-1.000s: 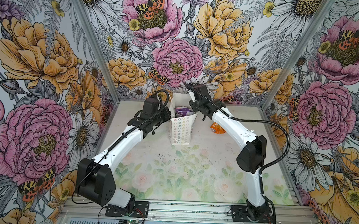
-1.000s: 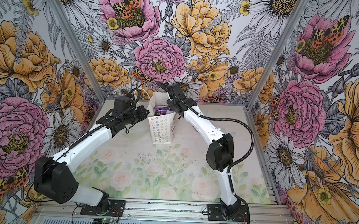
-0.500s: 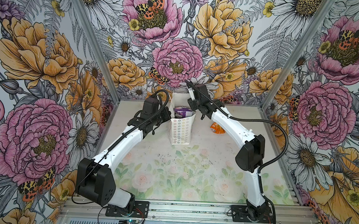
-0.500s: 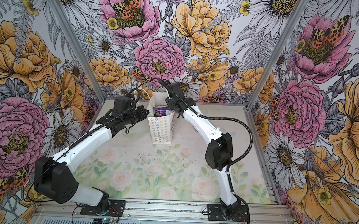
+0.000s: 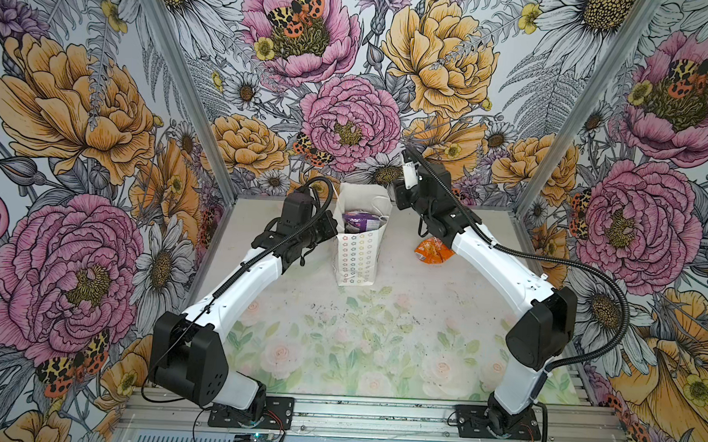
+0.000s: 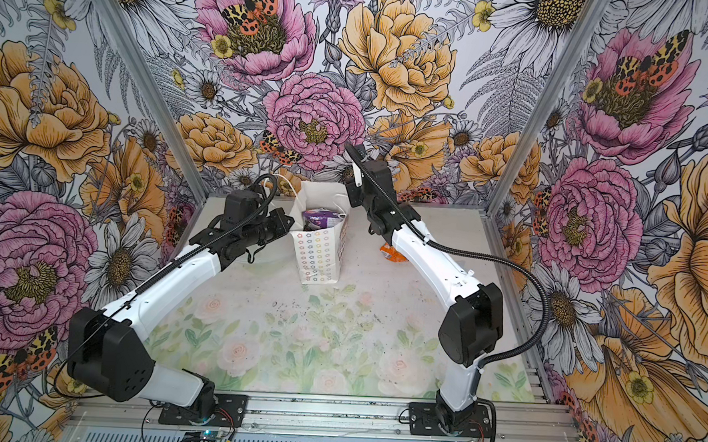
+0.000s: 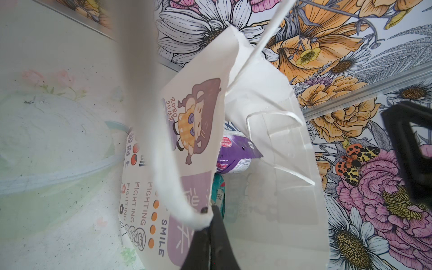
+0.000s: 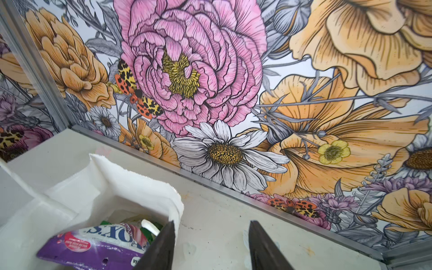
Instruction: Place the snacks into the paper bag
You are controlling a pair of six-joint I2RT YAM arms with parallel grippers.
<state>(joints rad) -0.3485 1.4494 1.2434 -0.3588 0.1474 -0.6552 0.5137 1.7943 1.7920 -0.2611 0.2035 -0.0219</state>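
Pinching the paper bag [image 5: 358,255] rim, left gripper [image 7: 210,211]; purple snack [image 5: 358,221] inside.

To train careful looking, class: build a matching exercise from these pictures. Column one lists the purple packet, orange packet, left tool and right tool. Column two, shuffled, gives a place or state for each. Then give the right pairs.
Column one
1. purple packet
2. orange packet
3. left tool
4. right tool

Column two
A. open, holding nothing
B. lying on the table, outside the bag
C. shut on the rim of the paper bag
D. inside the paper bag, on top

Pairs: 1-D, 2-B, 3-C, 4-A
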